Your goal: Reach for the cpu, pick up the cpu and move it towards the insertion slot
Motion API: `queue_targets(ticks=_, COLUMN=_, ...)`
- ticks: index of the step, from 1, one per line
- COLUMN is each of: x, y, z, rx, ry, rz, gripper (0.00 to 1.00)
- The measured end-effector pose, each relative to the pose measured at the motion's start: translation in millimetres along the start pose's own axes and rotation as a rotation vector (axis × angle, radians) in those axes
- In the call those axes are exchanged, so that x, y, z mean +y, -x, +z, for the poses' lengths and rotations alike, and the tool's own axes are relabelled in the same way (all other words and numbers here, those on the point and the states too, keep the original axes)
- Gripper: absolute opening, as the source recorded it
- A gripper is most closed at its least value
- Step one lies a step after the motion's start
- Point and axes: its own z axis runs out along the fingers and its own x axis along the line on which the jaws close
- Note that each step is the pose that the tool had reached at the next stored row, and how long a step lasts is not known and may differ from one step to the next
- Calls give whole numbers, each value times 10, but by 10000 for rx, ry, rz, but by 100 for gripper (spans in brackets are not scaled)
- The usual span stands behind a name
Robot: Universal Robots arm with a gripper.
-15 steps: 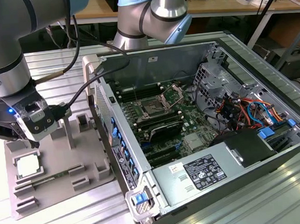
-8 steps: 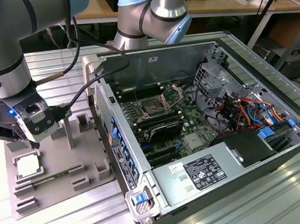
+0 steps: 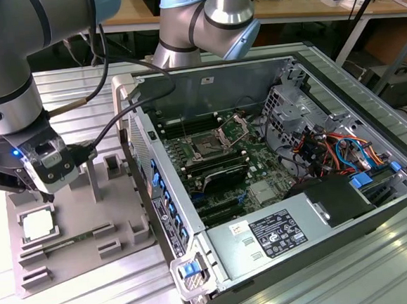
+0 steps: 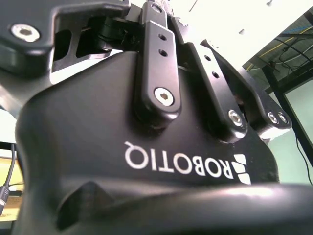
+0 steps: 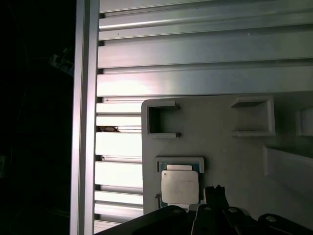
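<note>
One cpu (image 5: 180, 186) in the grey tray (image 5: 222, 159)

one cpu (image 3: 36, 225), one insertion slot (image 3: 209, 146), one gripper (image 3: 19, 186), one grey tray (image 3: 90, 235).

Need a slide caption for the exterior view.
Gripper hovers by the cpu in the grey tray, beside the open computer case with the insertion slot.

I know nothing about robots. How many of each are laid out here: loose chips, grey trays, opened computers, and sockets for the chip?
cpu: 1
grey moulded tray: 1
open computer case: 1
insertion slot: 1
Total: 4
</note>
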Motion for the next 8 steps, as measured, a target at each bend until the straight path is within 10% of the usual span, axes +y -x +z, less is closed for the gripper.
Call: queue_targets(ticks=8, x=-1, y=0, z=22, rx=-1, ry=0, rz=0, gripper=11)
